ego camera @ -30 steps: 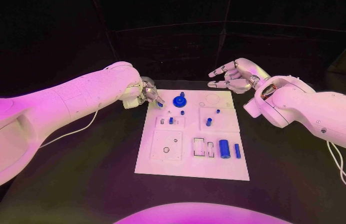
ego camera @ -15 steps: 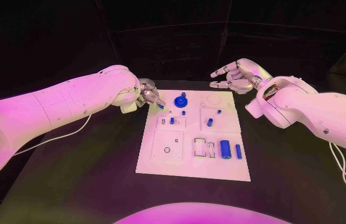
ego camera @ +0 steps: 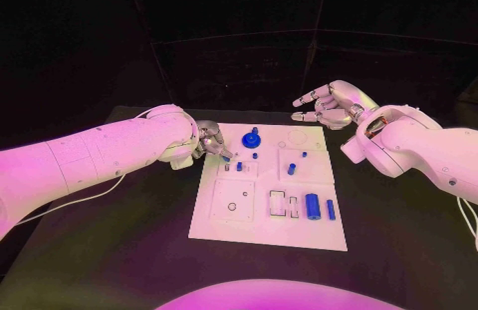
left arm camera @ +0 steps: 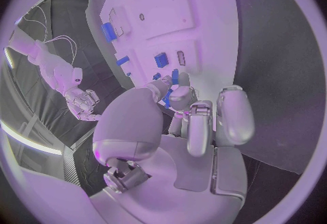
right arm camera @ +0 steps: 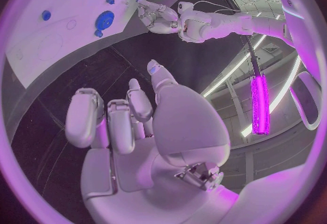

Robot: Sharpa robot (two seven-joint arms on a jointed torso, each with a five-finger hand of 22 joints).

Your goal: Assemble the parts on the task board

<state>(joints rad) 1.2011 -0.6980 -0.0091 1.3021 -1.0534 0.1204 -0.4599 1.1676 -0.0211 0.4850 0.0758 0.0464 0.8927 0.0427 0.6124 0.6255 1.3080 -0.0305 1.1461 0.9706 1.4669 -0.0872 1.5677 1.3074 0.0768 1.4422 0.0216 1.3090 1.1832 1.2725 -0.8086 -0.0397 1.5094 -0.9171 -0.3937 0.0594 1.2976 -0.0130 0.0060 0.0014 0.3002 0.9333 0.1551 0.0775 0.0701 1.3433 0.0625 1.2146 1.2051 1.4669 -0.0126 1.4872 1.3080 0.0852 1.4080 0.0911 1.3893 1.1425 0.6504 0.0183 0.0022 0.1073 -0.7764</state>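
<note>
1. The flat white rectangular task board (ego camera: pixel 269 217) lies in the middle of the black desk (ego camera: pixel 119 255), with its long side running away from the robot.
2. The left silver many-fingered hand (ego camera: pixel 210 143) is at the board's left edge, near the far end. Its fingers are drawn together, and their tips pinch a small blue part (ego camera: pixel 225 159) just over the board's edge. The left wrist view shows the same small blue piece between the fingertips (left arm camera: pixel 179 79).
3. The right silver many-fingered hand (ego camera: pixel 329 106) hangs above the desk past the board's far right corner. It holds nothing, its fingers are loosely spread and it is apart from the board.
4. A round blue disc with a raised knob (ego camera: pixel 251 141) sits near the far end of the board, just beside the left hand.
5. A short blue peg (ego camera: pixel 292 168) stands in the middle of the board's right half.
6. A thick blue cylinder (ego camera: pixel 313 206) lies in the near right section, and a thinner blue rod (ego camera: pixel 329 210) lies just beside it towards the right edge.
</note>
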